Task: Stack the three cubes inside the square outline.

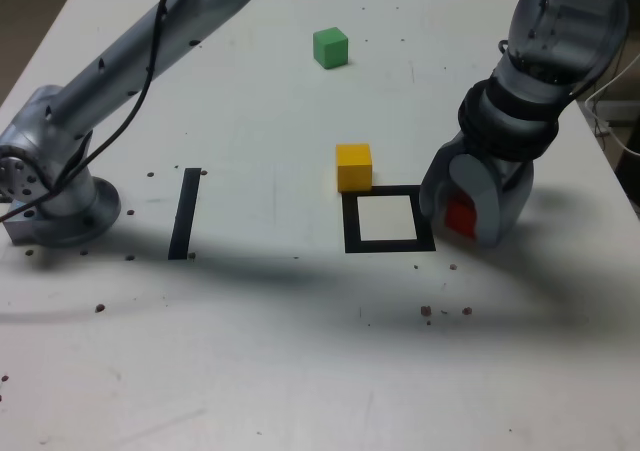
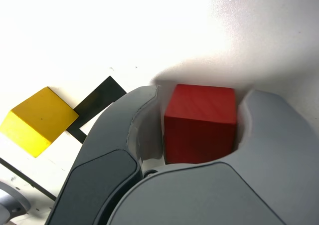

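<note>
Red cube is flanked by the gripper, near the outline, to its right in the exterior view; whether it is gripped cannot be told. Above the outline, yellow cube and, farther, green cube are seen.

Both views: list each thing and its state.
red cube: between the tool's jaws; grip unclear
yellow cube: beside the outline, unstacked
green cube: apart from the others, unstacked
square outline: no cube inside
tool: jaws around the red cube, pressure unclear
tape strip: flat on the table
</note>
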`<state>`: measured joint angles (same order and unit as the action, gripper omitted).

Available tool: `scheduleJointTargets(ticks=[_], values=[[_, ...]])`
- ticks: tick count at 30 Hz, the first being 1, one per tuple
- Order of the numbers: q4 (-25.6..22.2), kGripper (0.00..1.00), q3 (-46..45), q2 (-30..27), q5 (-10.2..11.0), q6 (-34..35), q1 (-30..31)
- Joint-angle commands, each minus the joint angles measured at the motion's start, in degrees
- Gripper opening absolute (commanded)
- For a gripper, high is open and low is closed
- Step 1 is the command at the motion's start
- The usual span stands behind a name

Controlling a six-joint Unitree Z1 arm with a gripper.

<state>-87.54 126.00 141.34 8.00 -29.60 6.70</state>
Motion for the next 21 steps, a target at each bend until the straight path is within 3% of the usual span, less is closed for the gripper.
scheduleJointTargets(ticks=[1,11,21], values=[[-0.48,0.3,-0.13,0.18,-0.09,0.28,0.07],[-1.79,0.3,-0.9,-1.79,-0.75,6.04,0.08],[-2.36,0.3,-5.23,-6.62,-3.96,15.97,0.08]])
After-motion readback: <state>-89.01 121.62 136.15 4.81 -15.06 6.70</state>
